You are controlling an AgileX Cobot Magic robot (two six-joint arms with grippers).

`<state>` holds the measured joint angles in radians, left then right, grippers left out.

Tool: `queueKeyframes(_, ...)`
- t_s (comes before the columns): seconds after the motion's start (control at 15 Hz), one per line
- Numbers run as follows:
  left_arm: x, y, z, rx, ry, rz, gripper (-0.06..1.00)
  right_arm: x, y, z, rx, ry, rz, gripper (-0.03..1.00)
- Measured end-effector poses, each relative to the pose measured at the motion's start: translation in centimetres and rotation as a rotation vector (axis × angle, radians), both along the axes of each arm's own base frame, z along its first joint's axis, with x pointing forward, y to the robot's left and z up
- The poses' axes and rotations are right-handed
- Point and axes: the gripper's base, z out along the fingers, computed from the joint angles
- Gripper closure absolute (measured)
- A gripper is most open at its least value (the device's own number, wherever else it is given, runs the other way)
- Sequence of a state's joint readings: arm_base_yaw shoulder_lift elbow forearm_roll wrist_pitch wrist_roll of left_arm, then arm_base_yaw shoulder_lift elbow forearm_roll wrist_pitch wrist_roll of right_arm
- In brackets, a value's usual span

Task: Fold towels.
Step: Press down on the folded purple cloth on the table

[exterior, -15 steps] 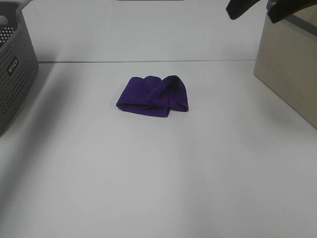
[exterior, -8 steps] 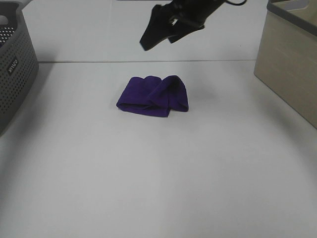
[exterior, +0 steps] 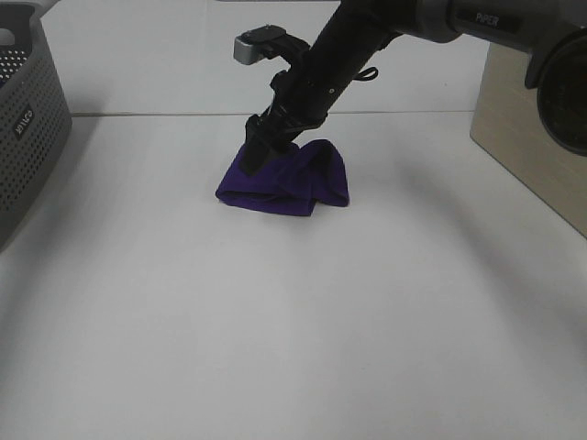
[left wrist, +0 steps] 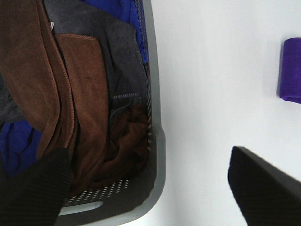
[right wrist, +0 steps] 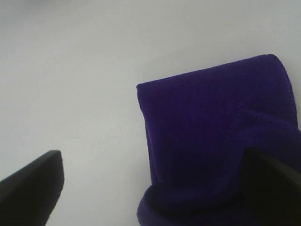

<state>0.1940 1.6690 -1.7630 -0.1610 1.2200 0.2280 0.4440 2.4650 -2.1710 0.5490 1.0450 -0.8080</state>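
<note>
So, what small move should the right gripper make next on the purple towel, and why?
Probably lower slightly and close on the towel's edge. The right gripper is open, with its fingers straddling one edge of the purple towel; one finger is over bare table, the other over cloth, and nothing is gripped yet.

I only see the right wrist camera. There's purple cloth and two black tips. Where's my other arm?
Observer: Its left gripper hangs open above the rim of a grey basket, well away from the purple towel.
Operator: What's inside the basket?
Observer: A pile of cloths: brown ones, a grey one and blue ones.
Operator: Is anything else by my towel?
Observer: In the exterior high view a beige box stands to the right, apart from the towel.
</note>
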Motion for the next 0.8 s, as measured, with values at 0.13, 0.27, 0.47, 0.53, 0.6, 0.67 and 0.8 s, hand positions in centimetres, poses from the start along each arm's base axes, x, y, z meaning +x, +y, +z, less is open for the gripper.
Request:
queueKeyframes(0.13, 0.0, 0.0, 0.0, 0.000, 0.000, -0.001, 0.12, 0.4, -1.0, -0.8, -0.025, 0.023, -0.005, -0.01)
queueKeyframes(0.27, 0.0, 0.0, 0.0, 0.003, -0.001, -0.006, 0.12, 1.3, -3.0, -1.1, -0.036, 0.039, -0.043, -0.01)
queueKeyframes(0.47, 0.0, 0.0, 0.0, 0.001, -0.002, -0.011, 0.12, 2.6, -6.5, -1.1, -0.043, 0.070, -0.104, -0.01)
queueKeyframes(0.53, 0.0, -0.1, 0.0, 0.001, -0.002, -0.013, 0.12, 3.2, -8.1, -1.1, -0.043, 0.080, -0.142, -0.01)
queueKeyframes(0.6, 0.0, -0.1, 0.0, 0.001, -0.002, -0.015, 0.12, 3.7, -9.6, -1.1, -0.039, 0.090, -0.187, -0.01)
queueKeyframes(0.67, 0.0, -0.1, 0.0, 0.003, -0.003, -0.018, 0.13, 4.4, -11.8, -1.0, -0.017, 0.118, -0.256, -0.01)
queueKeyframes(0.8, 0.0, -0.1, 0.0, 0.003, -0.003, -0.018, 0.13, 4.2, -11.6, -0.7, 0.013, 0.140, -0.247, 0.00)
